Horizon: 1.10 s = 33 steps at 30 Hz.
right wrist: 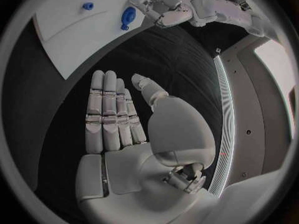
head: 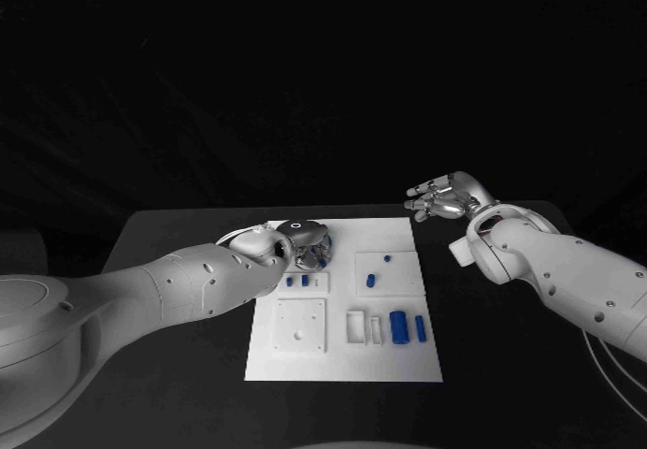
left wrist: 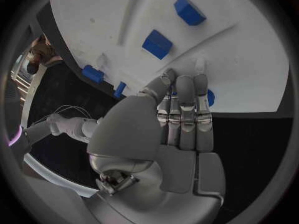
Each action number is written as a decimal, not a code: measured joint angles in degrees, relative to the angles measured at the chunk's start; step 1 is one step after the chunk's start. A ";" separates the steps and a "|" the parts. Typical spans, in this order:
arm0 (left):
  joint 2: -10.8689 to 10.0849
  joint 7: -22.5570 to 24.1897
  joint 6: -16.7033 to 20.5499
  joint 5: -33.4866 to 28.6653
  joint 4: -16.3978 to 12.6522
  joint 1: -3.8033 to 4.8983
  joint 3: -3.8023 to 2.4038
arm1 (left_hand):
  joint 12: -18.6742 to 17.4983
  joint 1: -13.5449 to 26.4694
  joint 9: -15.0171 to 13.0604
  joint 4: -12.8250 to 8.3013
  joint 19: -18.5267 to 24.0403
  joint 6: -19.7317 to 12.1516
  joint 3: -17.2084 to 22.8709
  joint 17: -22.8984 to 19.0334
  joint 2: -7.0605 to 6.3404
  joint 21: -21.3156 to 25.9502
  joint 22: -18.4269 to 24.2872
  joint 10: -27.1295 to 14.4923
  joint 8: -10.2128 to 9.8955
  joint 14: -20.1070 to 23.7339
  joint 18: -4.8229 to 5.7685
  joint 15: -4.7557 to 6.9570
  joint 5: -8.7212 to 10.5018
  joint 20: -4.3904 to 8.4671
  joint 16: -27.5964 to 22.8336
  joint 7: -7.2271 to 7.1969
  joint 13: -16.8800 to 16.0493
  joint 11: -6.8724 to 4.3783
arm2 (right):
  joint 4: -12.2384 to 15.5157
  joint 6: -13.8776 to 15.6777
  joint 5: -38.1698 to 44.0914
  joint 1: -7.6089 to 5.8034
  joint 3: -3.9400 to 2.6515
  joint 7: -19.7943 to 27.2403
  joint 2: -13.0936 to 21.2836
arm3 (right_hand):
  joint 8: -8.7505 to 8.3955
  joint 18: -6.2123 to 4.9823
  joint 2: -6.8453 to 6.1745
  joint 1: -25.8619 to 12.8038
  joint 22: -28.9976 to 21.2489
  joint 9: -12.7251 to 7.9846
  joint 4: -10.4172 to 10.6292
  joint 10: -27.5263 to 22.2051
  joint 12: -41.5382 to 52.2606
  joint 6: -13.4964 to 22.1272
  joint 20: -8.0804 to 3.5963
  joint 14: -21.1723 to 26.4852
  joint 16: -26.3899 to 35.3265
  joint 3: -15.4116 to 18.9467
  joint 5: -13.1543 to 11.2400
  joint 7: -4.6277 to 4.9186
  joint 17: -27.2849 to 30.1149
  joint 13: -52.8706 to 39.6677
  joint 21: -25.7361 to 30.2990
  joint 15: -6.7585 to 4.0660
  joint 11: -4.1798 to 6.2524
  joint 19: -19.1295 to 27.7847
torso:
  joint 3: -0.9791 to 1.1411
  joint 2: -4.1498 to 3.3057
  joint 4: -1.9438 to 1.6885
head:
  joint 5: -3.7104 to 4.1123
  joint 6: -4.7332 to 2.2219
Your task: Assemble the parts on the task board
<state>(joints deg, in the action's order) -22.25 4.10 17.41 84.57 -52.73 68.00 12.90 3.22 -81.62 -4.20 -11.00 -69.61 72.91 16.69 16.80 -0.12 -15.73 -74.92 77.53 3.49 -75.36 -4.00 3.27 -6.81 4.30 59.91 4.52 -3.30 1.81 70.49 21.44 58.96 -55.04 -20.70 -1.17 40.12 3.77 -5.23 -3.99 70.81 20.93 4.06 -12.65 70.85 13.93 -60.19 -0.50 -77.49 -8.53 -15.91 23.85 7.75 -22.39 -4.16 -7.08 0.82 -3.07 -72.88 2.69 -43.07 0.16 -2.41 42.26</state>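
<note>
Left hand (head: 299, 245) closed on a blue part at the task board (head: 345, 365); right hand (head: 442, 198) waits aside, empty, fingers straight.

Left hand (head: 299, 245) at centre-left, fingers (left wrist: 185, 104) closed on a blue part; right hand (head: 445, 198) at far right, flat and empty.

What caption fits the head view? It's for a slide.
Left robot hand over the white task board and its blue parts; right robot hand open beside it.
</note>
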 measured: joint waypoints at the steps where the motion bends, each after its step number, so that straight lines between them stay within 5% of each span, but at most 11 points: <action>1: -0.15 -0.01 0.12 -0.03 -0.15 -0.02 0.01 | 0.00 0.15 -0.01 0.00 0.01 0.05 0.26 0.05 -0.14 -0.19 0.00 0.08 0.00 -0.01 0.00 0.00 0.00 0.01 0.00 -0.05 0.00 -0.07 | 0.00 -0.01 0.00 0.00 0.00 0.00 0.00 | 0.00 0.00 0.00 0.00 0.00 0.00 0.00 0.00 0.00 0.00 0.00 0.00 0.00 0.00 0.00 0.00 0.00 0.00 0.00 0.00 0.00 0.00 | 0.01 -0.01 0.01 | -0.03 -0.02; 4: -0.96 -0.03 0.46 -0.35 -1.01 -0.20 -0.29 | 0.00 0.54 -0.05 0.11 0.21 0.06 0.87 0.22 -0.50 -0.68 0.00 0.29 0.00 -0.22 0.02 0.19 0.00 0.21 0.00 -0.06 -0.02 -0.27 | 0.00 -0.02 0.00 0.00 0.00 0.00 0.00 | 0.00 0.00 0.00 0.00 0.00 0.00 0.00 0.00 0.00 0.00 0.00 0.00 0.00 0.00 0.00 0.00 0.00 0.00 0.00 0.00 0.00 0.00 | 0.01 -0.01 0.01 | -0.05 -0.18; 15: -5.46 -0.75 0.62 -8.62 -5.33 -0.21 -5.56 | 0.00 1.20 -0.05 0.00 0.70 0.10 1.45 0.31 -0.57 -1.08 0.01 0.58 -0.16 -0.30 0.03 0.11 -0.11 0.19 -0.06 -0.09 -0.28 -0.42 | -0.01 -0.09 -0.01 0.01 0.00 0.01 0.33 | 0.00 0.00 0.00 0.00 -0.27 0.00 0.00 0.00 0.00 0.00 0.21 0.00 0.00 0.00 0.00 0.00 -0.01 0.00 0.00 -0.01 0.00 0.21 | 0.00 0.06 -0.13 | 0.04 -0.49; 19: -7.19 -0.94 0.18 -11.59 -6.91 0.01 -6.66 | 0.00 1.20 -0.03 0.00 0.83 0.11 1.45 0.17 -0.57 -1.08 0.01 0.71 -0.22 -0.30 0.04 0.11 -0.23 0.21 -0.50 -0.08 -0.24 -0.53 | 0.00 -0.11 -0.02 0.01 0.00 0.01 0.45 | 0.00 0.00 0.00 0.00 -0.41 0.01 0.00 0.00 0.00 0.00 0.21 0.00 0.00 0.00 0.18 0.00 0.04 -0.01 -0.40 -0.01 0.00 0.21 | -0.02 0.14 -0.23 | 0.08 -0.49; 25: -9.15 -1.48 -2.95 -15.25 -8.64 1.00 -7.40 | 0.00 1.29 0.14 0.00 1.33 0.11 1.45 0.01 -0.65 -1.08 0.01 1.00 -0.22 -0.30 0.03 0.11 -0.23 0.11 -1.12 -0.08 -0.21 -0.79 | 0.01 -0.14 -0.02 0.00 0.00 0.00 0.55 | 0.00 0.01 0.22 0.22 -0.42 0.00 -0.13 0.00 0.00 0.00 0.00 0.00 0.00 0.13 0.24 0.00 0.12 -0.01 -0.43 -0.01 0.00 0.43 | -0.05 0.16 -0.31 | 0.08 -0.42; 33: -10.77 -2.35 -6.72 -15.70 -9.15 1.24 -7.48 | 0.00 1.35 0.15 -0.01 1.33 0.10 1.45 0.01 -0.72 -1.08 0.02 1.04 0.01 -0.30 0.03 0.10 -0.23 0.11 -1.12 -0.07 -0.21 -0.81 | 0.01 -0.23 -0.01 0.00 0.00 -0.02 0.70 | 0.00 0.01 0.22 0.22 -0.42 0.01 -0.16 0.00 0.00 0.00 0.00 0.01 0.00 0.16 0.24 0.00 0.11 -0.01 -0.43 -0.01 0.00 0.42 | -0.09 0.09 -0.27 | 0.01 -0.44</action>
<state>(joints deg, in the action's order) -33.02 1.75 10.69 68.87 -61.87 69.24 5.42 3.22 -80.27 -4.06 -11.01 -68.28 73.01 18.14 16.81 -0.84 -16.81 -74.90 78.57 3.50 -75.66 -3.97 3.37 -7.04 4.41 58.79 4.45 -3.51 1.00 70.50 21.21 58.94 -55.04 -20.70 -1.19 40.82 3.77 -5.22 -3.77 71.03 20.52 4.07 -12.81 70.85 13.93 -60.19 -0.50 -77.48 -8.53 -15.75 24.08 7.74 -22.28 -4.17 -7.51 0.81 -3.07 -72.45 2.60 -42.98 -0.12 -2.40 41.82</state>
